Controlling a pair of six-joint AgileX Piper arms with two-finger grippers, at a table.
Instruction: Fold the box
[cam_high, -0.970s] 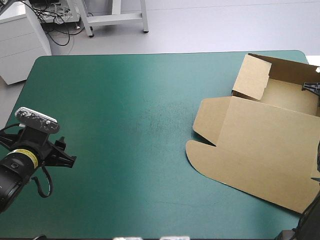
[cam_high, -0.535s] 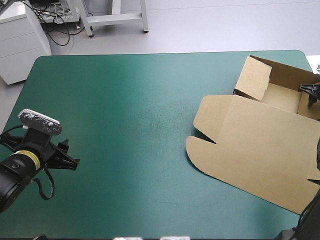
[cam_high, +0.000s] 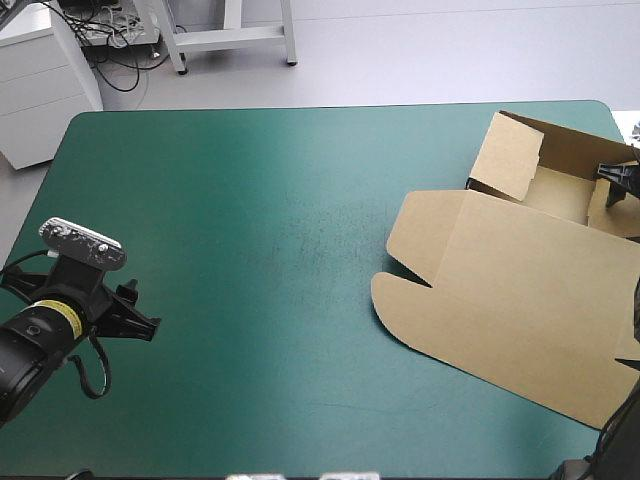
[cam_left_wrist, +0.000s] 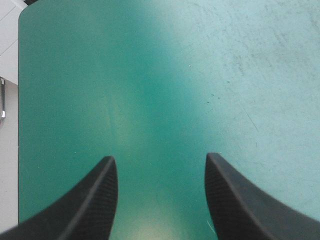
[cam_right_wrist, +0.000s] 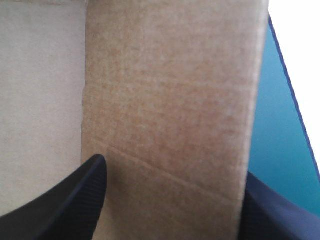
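The brown box (cam_high: 520, 290) lies at the table's right side. Its lid panel is flat toward the front, and walls stand raised around the tray at the far right (cam_high: 560, 165). My right gripper (cam_high: 620, 180) is at the tray's right wall and open. In the right wrist view its black fingers (cam_right_wrist: 75, 200) stand apart, and a brown wall panel (cam_right_wrist: 170, 100) fills the space between and ahead of them. My left gripper (cam_high: 135, 312) hovers open over the teal-green cover near the left front, far from the box, with nothing between its fingers (cam_left_wrist: 85, 205).
The teal-green cover (cam_high: 250, 250) stretches bare between the left gripper and the box. The box's right part reaches the table's right edge. A white cabinet (cam_high: 40, 90) stands beyond the far left corner.
My right gripper has gone from shut to open at the tray's right wall, and that wall flap now leans further in over the tray. The left arm has barely shifted.
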